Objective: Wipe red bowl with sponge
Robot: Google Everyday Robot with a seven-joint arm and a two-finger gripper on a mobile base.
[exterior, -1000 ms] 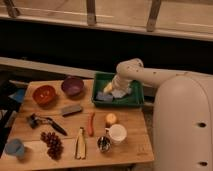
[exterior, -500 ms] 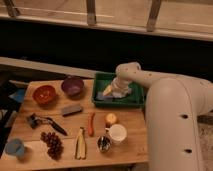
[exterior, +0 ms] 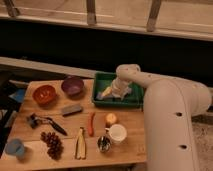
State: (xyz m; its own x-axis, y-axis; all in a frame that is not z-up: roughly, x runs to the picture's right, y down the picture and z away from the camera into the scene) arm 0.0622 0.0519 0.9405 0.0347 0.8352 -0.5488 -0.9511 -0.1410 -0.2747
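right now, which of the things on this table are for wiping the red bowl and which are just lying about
For the job: red bowl; sponge, lying in the green tray; gripper, down in that tray beside the sponge.

Just lying about: purple bowl; dark grey block; grapes; banana; white cup; blue cup.

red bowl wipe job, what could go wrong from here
The gripper is at the green tray, among pale items there; it may grab the wrong one or snag the tray wall. The red bowl sits far off beside the purple bowl, so the carry could clip that bowl or the dark grey block.
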